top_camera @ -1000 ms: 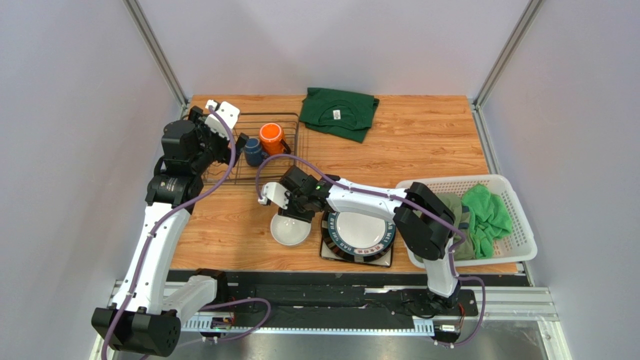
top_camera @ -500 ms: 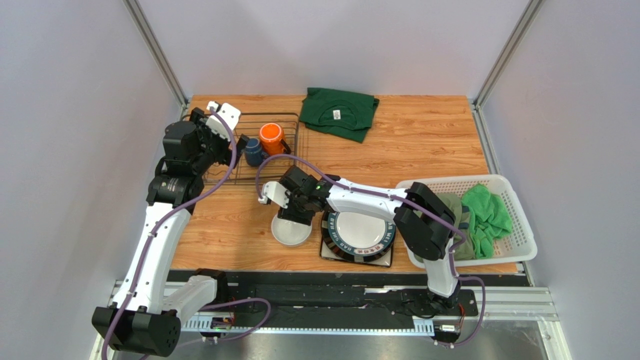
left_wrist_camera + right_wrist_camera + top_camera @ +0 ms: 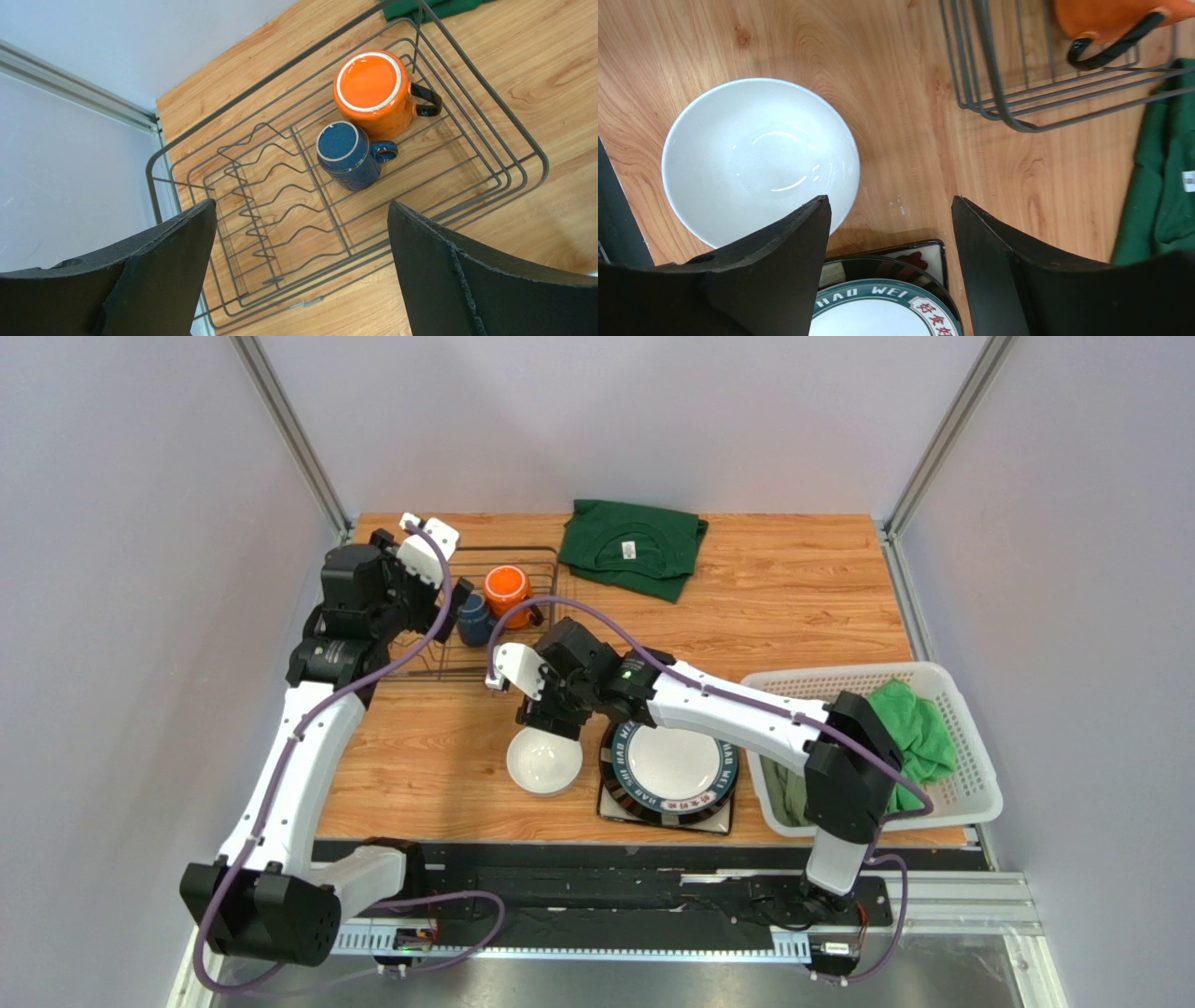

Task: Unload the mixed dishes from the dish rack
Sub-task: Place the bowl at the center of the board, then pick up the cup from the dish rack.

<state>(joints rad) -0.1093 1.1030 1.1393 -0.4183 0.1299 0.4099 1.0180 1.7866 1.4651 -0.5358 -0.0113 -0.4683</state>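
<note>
The dark wire dish rack (image 3: 438, 651) stands at the back left and holds the orange mug (image 3: 507, 594) and the dark blue mug (image 3: 473, 620), both upside down. My left gripper (image 3: 446, 597) hovers open and empty over the rack; in its wrist view the rack (image 3: 281, 210), orange mug (image 3: 372, 87) and blue mug (image 3: 346, 154) lie below the gripper (image 3: 302, 280). The white bowl (image 3: 544, 760) sits on the table beside the round dark-rimmed plate (image 3: 673, 763), which lies on the square plate (image 3: 716, 823). My right gripper (image 3: 547, 717) is open and empty just above the bowl (image 3: 756, 157) and round plate (image 3: 878, 308).
A folded dark green shirt (image 3: 631, 546) lies at the back centre. A white slatted laundry basket (image 3: 968, 805) with green cloths stands at the right front. The rack's corner (image 3: 997, 91) and the shirt's edge (image 3: 1165, 175) show in the right wrist view.
My right gripper has risen off the bowl; the bowl stays on the table. My left gripper stays over the rack.
</note>
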